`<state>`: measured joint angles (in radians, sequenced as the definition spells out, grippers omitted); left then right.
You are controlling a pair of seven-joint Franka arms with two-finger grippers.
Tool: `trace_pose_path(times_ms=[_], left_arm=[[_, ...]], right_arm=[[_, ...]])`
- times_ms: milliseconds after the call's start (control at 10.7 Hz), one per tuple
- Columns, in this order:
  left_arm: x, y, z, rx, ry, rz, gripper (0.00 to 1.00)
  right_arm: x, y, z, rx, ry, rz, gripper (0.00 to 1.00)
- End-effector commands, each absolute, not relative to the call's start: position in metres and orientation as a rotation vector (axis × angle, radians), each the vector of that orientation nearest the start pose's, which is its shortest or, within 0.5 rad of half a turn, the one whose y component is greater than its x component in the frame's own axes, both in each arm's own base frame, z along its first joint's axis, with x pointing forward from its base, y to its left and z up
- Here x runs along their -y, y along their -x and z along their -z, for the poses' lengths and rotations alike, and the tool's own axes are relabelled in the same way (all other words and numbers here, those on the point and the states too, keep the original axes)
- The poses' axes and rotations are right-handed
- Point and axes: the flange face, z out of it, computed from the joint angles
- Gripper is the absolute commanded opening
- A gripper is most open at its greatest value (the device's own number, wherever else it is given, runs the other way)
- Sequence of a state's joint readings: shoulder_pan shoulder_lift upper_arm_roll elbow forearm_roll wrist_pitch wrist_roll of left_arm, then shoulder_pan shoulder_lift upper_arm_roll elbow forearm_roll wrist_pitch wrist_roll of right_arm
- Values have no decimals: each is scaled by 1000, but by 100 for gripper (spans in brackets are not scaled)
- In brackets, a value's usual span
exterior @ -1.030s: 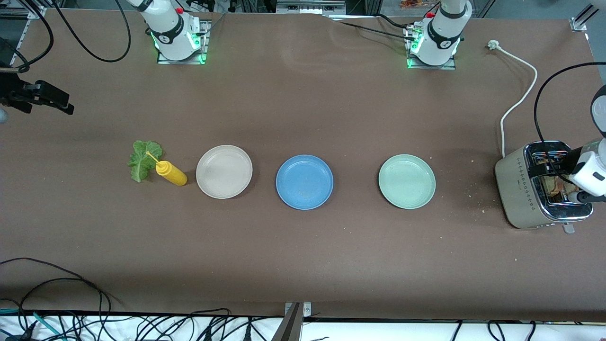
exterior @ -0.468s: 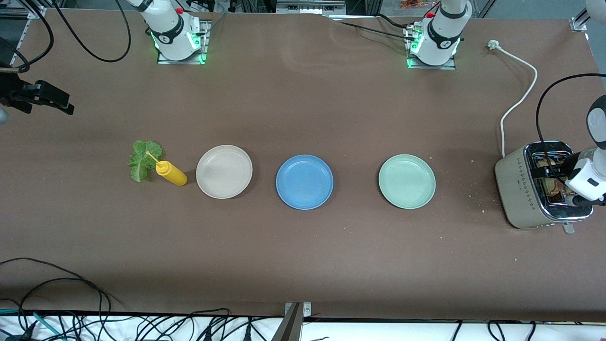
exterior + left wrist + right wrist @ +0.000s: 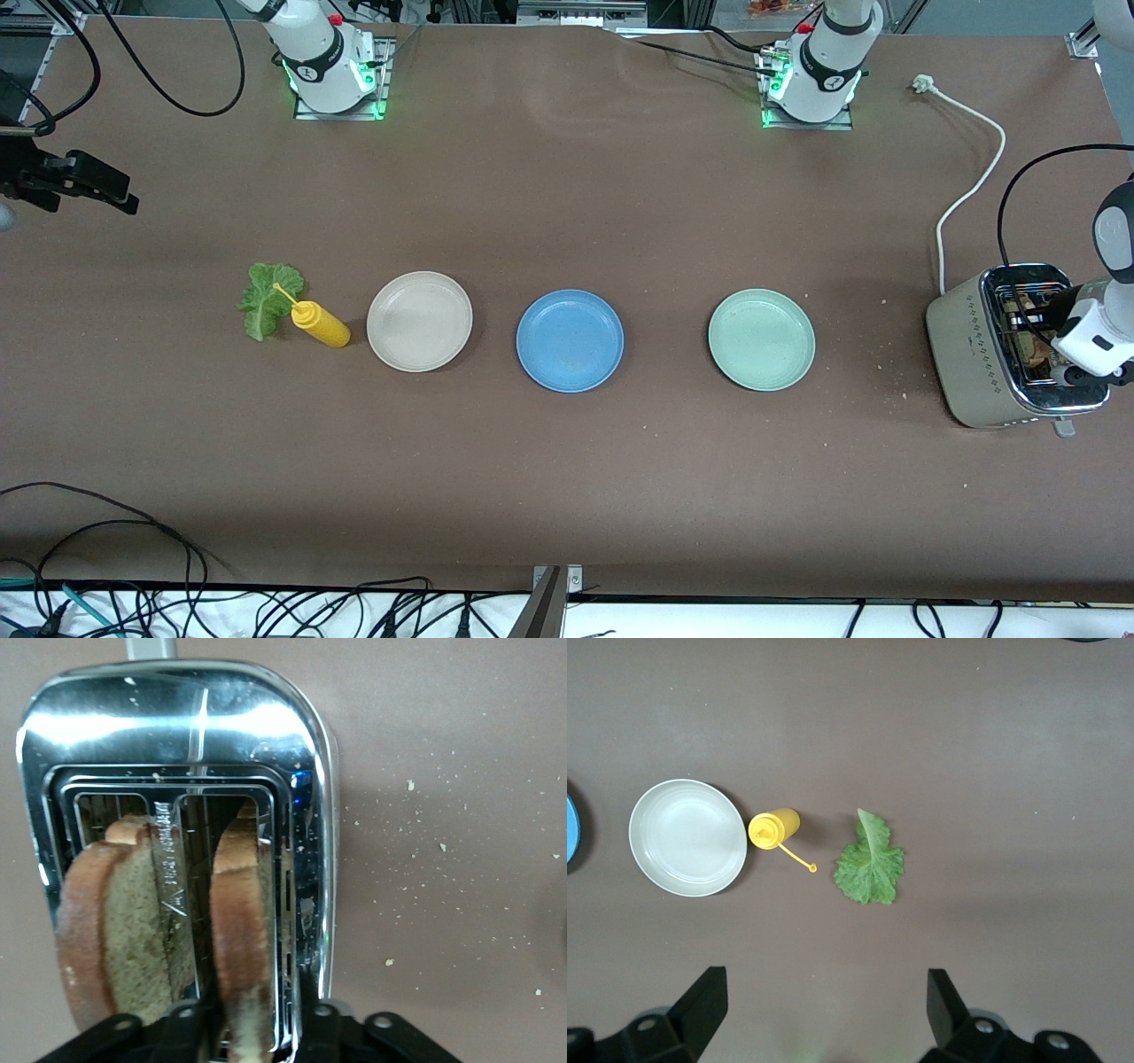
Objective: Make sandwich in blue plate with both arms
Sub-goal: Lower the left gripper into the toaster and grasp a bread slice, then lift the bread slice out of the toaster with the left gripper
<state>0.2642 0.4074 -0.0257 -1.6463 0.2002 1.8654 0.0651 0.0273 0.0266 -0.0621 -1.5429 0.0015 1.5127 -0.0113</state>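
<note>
Two slices of brown bread point(image 3: 115, 930), darker at the crust, standing on edge in the twin slots of a silver toaster point(image 3: 974, 354) at the left arm's end of the surface, long edges running along the slots. Left tool point(image 3: 251, 1014) low over the toaster, fingers spread to either side of one slice, not seen pressing on it.

Ruffled green lettuce leaf point(image 3: 268, 297) lying flat toward the right arm's end, long axis roughly toward and away from the front camera, narrow stalk end pointing toward that camera. Just beside it, a yellow squeeze bottle point(image 3: 323, 326) standing upright, thin nozzle pointing toward the leaf.

Blue plate point(image 3: 570, 341), round and matte with a raised rim, bare at mid-surface between a beige plate point(image 3: 419, 321) and a pale green plate point(image 3: 761, 339), all three in a row and apart from one another.

Right tool point(image 3: 824, 975) waiting high over the lettuce end of the surface, fingers wide apart and holding nothing.

Crumbs point(image 3: 412, 784) scattered beside the toaster; white power cord point(image 3: 970, 190) trailing from it toward the arm bases.
</note>
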Motion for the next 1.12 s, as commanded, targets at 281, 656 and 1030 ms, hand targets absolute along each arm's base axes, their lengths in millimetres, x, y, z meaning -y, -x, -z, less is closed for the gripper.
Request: trace_pose_path(times_ms=[281,656,1030], left_arm=[[-169,-621,-447,79,2953,-351,0],[-116,-605,-560,50,3039,-390,0],[28,-600,-572,435,3228,-494,0]], right_arm=[[18,-556,-624,-39,3145,-89,100],[18,-556,-624,-39,3145,-92,100],[17,-556,-624,-37,3145,-92,100]])
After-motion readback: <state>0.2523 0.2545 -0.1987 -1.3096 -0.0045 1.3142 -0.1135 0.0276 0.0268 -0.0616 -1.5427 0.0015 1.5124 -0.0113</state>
